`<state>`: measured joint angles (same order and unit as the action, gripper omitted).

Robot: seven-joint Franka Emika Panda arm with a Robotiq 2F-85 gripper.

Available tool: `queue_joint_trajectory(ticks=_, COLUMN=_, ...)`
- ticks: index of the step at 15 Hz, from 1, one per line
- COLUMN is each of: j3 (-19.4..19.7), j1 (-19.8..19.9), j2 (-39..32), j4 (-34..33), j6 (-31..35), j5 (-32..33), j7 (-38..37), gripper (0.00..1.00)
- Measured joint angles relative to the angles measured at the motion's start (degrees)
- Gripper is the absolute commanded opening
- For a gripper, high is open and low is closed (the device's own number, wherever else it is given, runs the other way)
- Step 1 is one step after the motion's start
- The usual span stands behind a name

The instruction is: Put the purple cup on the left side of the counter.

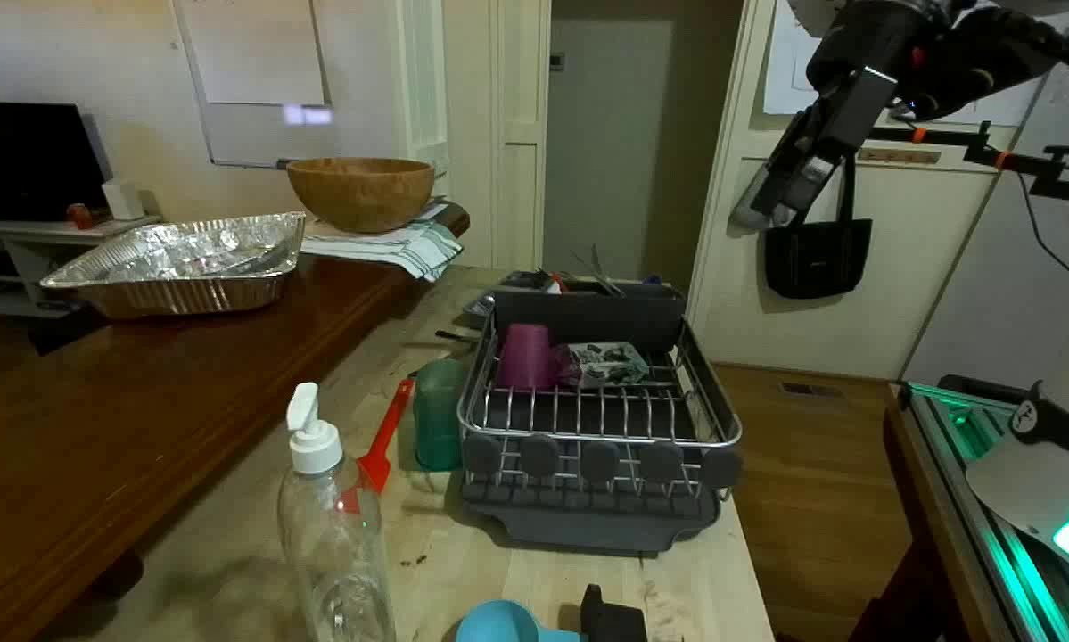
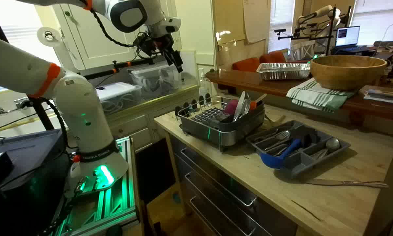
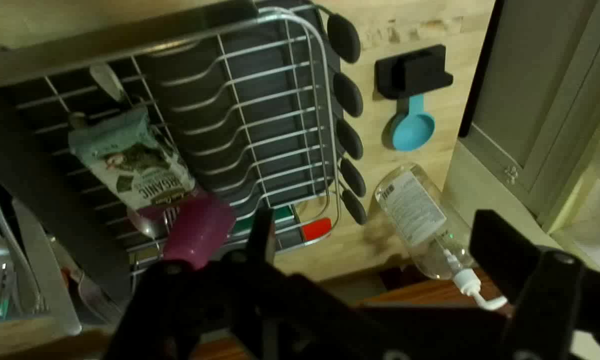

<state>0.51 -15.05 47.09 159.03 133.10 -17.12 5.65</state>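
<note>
The purple cup [image 1: 526, 357] sits inside the dark grey dish rack [image 1: 587, 528], its narrower end up, beside a printed packet [image 1: 605, 364]. In an exterior view only part of the cup [image 2: 230, 106] shows behind other dishes. Seen from the wrist, the cup [image 3: 199, 231] is at lower left, partly covered by the gripper's dark parts. The rack stands on the pale counter [image 1: 445, 544]. High above the counter, apart from the cup, hangs my gripper [image 2: 179, 67]. In the wrist view the gripper [image 3: 380, 240] is open, its fingers wide apart with nothing held.
Beside the rack are a green tumbler [image 1: 439, 415] and a red brush [image 1: 391, 437]. A clear pump bottle [image 1: 338, 562] and a blue scoop [image 1: 498, 622] stand nearer that camera. A grey cutlery tray [image 2: 301, 164] lies behind the rack. A raised brown table [image 1: 97, 428] runs alongside.
</note>
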Motion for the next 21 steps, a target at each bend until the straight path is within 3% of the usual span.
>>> queue_joint_trajectory(ticks=3, j3=-0.06, j1=0.02, j2=-0.73, j4=3.41, j6=-0.41, j5=0.02, j7=0.00, gripper=1.00)
queue_joint_trajectory(ticks=21, j3=-0.06, j1=0.02, j2=-1.39, j4=3.23, j6=-0.41, j5=0.02, j7=0.00, gripper=1.00)
